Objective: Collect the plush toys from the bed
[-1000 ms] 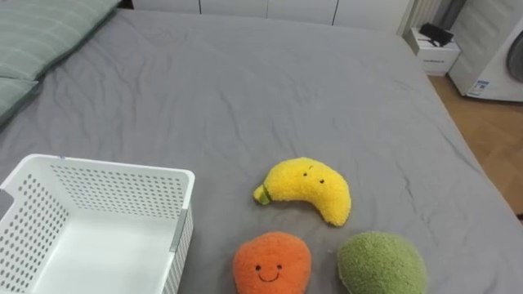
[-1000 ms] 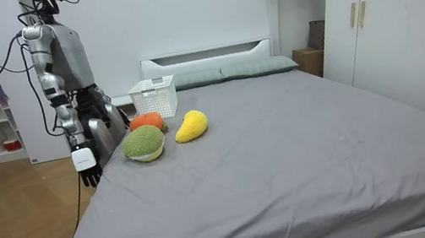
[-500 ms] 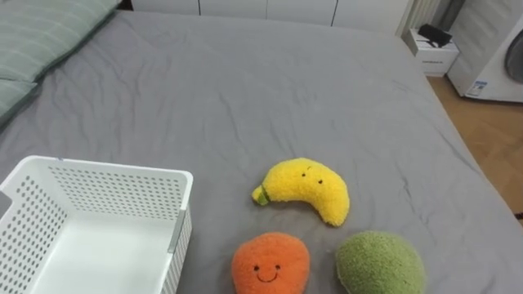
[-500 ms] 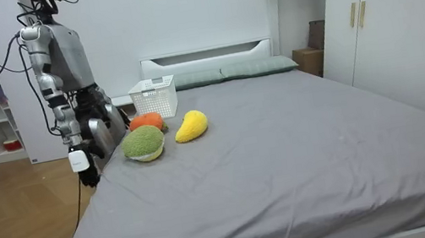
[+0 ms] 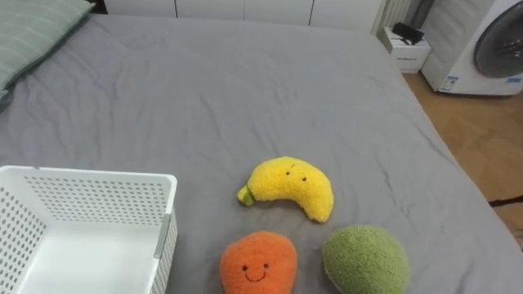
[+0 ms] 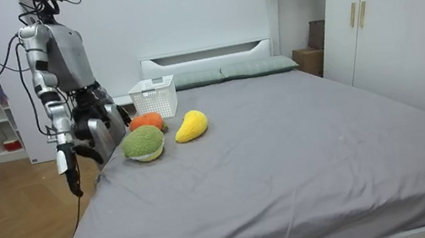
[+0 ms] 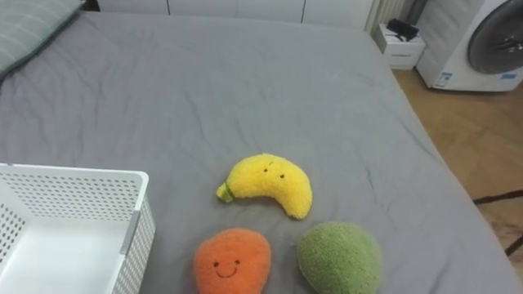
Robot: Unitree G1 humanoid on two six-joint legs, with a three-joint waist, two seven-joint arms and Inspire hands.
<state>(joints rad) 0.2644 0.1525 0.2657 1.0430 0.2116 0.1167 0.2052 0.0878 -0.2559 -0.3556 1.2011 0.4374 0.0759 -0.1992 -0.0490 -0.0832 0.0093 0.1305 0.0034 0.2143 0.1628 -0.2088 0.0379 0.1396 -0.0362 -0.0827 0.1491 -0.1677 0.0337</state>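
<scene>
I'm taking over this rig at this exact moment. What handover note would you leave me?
Right hand hangs at the robot's side by the bed, holding no toy.
Banana toy, orange toy and green toy lie on the bed, right of the white basket.
Done: nothing; the basket's visible part holds no toy.
Left: all three toys into the basket.

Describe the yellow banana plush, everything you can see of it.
The banana plush is fuzzy yellow fabric, curved, with a small dark face and a green stem tip at its left end. It lies flat on the grey bedsheet, right of the white basket, just beyond the orange plush and green plush, apparently touching neither.
</scene>
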